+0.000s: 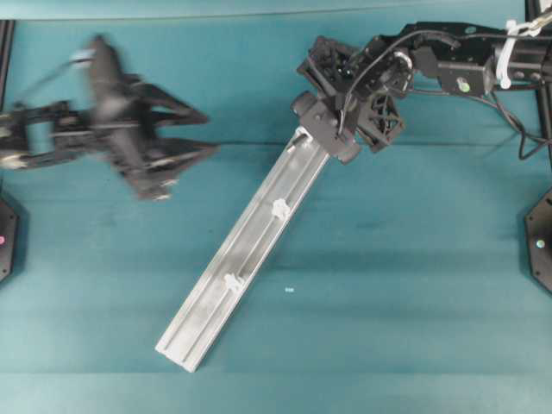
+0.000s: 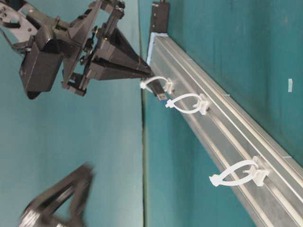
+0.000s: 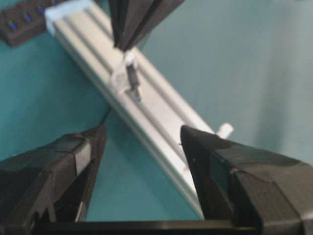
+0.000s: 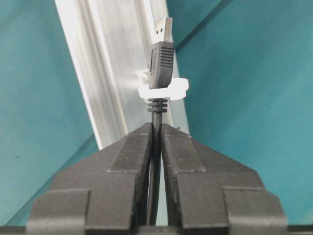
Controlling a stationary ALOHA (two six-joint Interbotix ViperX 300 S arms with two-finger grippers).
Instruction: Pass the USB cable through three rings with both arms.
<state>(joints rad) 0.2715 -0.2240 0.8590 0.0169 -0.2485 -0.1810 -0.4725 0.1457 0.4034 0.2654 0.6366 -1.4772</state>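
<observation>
My right gripper (image 4: 156, 128) is shut on the USB cable (image 4: 156, 117) just behind its plug (image 4: 161, 54). The plug pokes through the first ring (image 4: 164, 90), which is at the far end of the silver rail (image 1: 250, 250). From table level the plug's tip (image 2: 161, 96) shows just past that ring (image 2: 155, 83). Further along the rail, the second ring (image 2: 187, 104) and third ring (image 2: 236, 175) stand with nothing in them. My left gripper (image 3: 144, 139) is open with nothing between its fingers. It is blurred off the rail's left side (image 1: 203, 134).
The black hub (image 2: 160, 16) with blue sockets (image 3: 24, 22) lies at the rail's far end. Teal cloth covers the table. A small white mark (image 1: 290, 291) lies right of the rail. Black posts stand at the left and right edges.
</observation>
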